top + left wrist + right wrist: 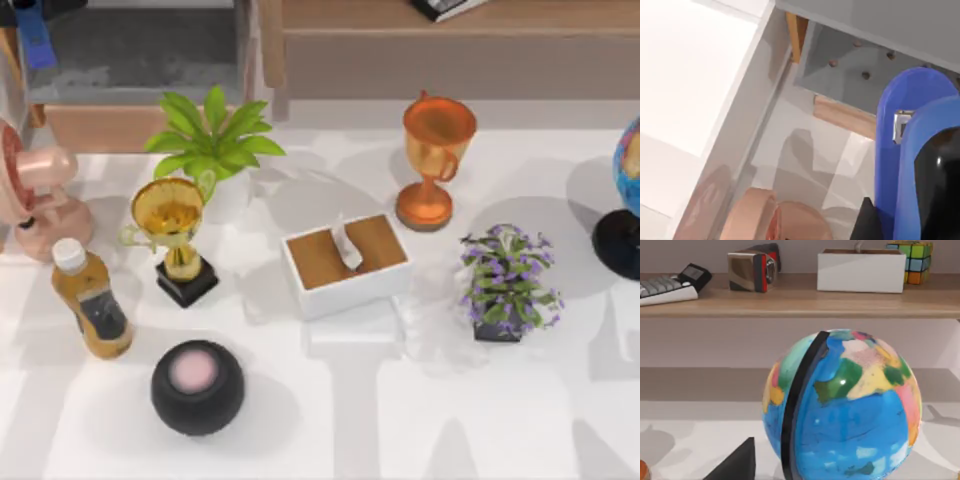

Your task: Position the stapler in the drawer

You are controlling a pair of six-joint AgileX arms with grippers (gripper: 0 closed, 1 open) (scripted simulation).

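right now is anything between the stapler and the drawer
Nothing visible. In the left wrist view the stapler hangs beside the open drawer, whose grey inside shows bare; the pink fan stands lower, off that path.

Count: 2 trophies, one gold (170,222), one orange (433,160). 2 plants, one green (213,135), one purple (508,280). 2 tissue boxes. 1 each: stapler (912,150), drawer (140,55), bottle (92,302), black ball (197,387), globe (842,405), pink fan (35,195). Shelf: 1 calculator (670,284), 1 cube (910,255).
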